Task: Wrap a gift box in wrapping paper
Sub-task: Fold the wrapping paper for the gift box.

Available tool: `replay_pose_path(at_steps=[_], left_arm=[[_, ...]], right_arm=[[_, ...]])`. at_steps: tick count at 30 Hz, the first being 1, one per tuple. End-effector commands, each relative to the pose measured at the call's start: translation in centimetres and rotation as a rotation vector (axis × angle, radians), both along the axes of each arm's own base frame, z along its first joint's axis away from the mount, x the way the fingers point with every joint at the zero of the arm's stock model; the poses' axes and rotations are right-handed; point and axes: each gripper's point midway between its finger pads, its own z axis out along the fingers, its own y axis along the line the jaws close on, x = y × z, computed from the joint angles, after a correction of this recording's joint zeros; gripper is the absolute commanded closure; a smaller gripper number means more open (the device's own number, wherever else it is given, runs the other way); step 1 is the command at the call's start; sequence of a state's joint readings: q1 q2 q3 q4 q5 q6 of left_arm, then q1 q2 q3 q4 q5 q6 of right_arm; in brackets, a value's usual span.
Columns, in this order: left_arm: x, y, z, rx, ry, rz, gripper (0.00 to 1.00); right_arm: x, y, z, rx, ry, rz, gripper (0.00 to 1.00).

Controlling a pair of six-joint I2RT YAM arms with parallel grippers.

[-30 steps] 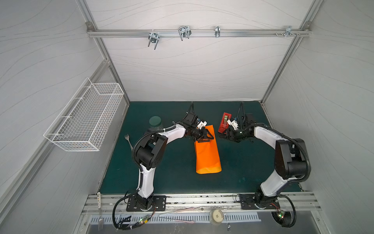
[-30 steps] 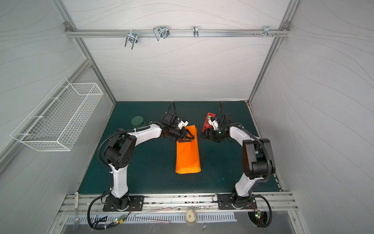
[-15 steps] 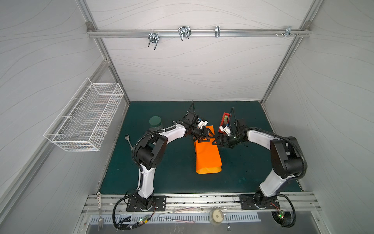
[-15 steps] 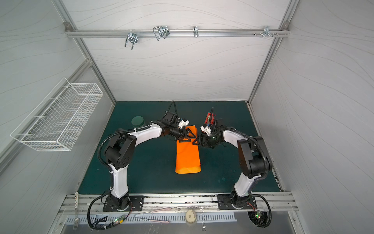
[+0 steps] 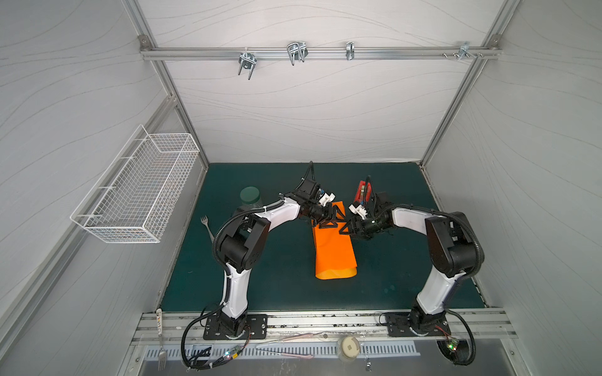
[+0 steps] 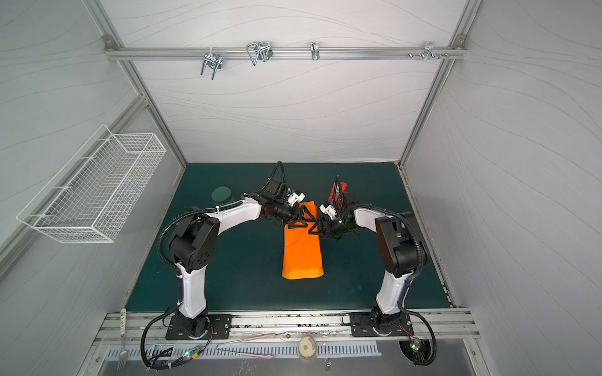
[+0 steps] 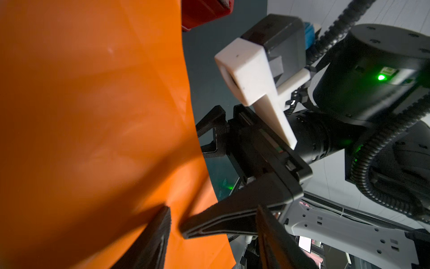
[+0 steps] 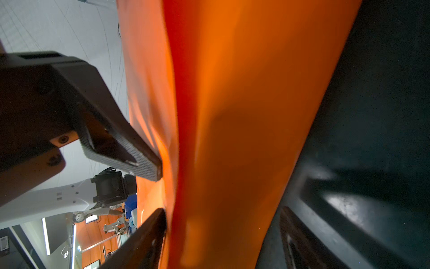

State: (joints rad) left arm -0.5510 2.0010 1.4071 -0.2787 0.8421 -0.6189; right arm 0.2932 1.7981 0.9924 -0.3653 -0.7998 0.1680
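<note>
The orange wrapping paper (image 5: 334, 254) (image 6: 303, 254) lies folded into a long strip on the green mat. The gift box is hidden. My left gripper (image 5: 335, 218) (image 6: 304, 217) stands open at the strip's far end, one finger resting on the paper (image 7: 93, 116). My right gripper (image 5: 345, 228) (image 6: 314, 228) meets it from the opposite side, open. In the right wrist view its jaws (image 8: 222, 210) straddle a raised fold of paper (image 8: 232, 116): one finger touches it, the other stays over the mat. In the left wrist view a right finger (image 7: 209, 223) pokes between my left gripper (image 7: 213, 209) jaws.
A red tape dispenser (image 5: 361, 192) (image 6: 337, 192) stands just behind the right gripper. A green-lidded jar (image 5: 250, 197) and a fork (image 5: 207, 224) lie at the mat's left. A wire basket (image 5: 136, 192) hangs on the left wall.
The right gripper has swung left from the tape dispenser to the paper's right edge and narrowed a little. The left gripper stayed at the far end and opened wider.
</note>
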Motion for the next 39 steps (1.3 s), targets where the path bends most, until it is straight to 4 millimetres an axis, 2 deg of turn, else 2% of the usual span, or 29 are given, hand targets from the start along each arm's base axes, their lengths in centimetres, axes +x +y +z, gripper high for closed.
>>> replay_pose_path(at_steps=[1, 4, 6, 10, 12, 13, 17, 23, 29, 32, 36, 39], left_arm=[[0.5, 1.3, -1.8, 0.14, -0.032, 0.015, 0.37], [0.8, 2.5, 1.2, 0.143, -0.135, 0.009, 0.33], [0.9, 4.8, 2.0, 0.176, -0.171, 0.035, 0.31], [0.4, 10.9, 0.6, 0.313, -0.156, 0.135, 0.24], [-0.7, 12.7, -0.8, 0.377, -0.141, 0.151, 0.16], [-1.0, 12.9, -1.2, 0.389, -0.131, 0.149, 0.14], [-1.1, 11.5, -2.2, 0.349, -0.061, 0.154, 0.09], [-0.6, 8.7, -2.6, 0.304, -0.071, 0.13, 0.07], [-0.2, 7.5, -4.4, 0.312, -0.044, 0.133, 0.07], [-0.6, 7.3, -5.5, 0.324, -0.025, 0.126, 0.1], [-1.4, 8.2, -7.2, 0.375, -0.01, 0.123, 0.14], [-2.0, 8.9, -8.3, 0.408, -0.002, 0.123, 0.17]], right_arm=[[0.0, -1.3, -2.2, -0.09, 0.022, -0.02, 0.25], [-0.1, -1.4, -2.4, -0.093, 0.022, -0.021, 0.26], [-0.2, -1.4, -2.5, -0.096, 0.025, -0.02, 0.26], [-0.2, -1.4, -2.5, -0.099, 0.024, -0.019, 0.27], [-0.1, -1.4, -2.4, -0.102, 0.017, -0.02, 0.27], [0.0, -1.4, -2.4, -0.101, 0.015, -0.021, 0.27], [0.2, -1.4, -2.2, -0.102, 0.007, -0.024, 0.27], [0.1, -1.4, -2.3, -0.106, 0.003, -0.022, 0.27], [0.1, -1.3, -2.3, -0.101, 0.007, -0.022, 0.27], [0.2, -1.3, -2.2, -0.099, 0.004, -0.023, 0.27], [0.4, -1.3, -1.6, -0.096, -0.011, -0.025, 0.27], [1.3, -1.4, -0.4, -0.08, -0.037, -0.036, 0.23]])
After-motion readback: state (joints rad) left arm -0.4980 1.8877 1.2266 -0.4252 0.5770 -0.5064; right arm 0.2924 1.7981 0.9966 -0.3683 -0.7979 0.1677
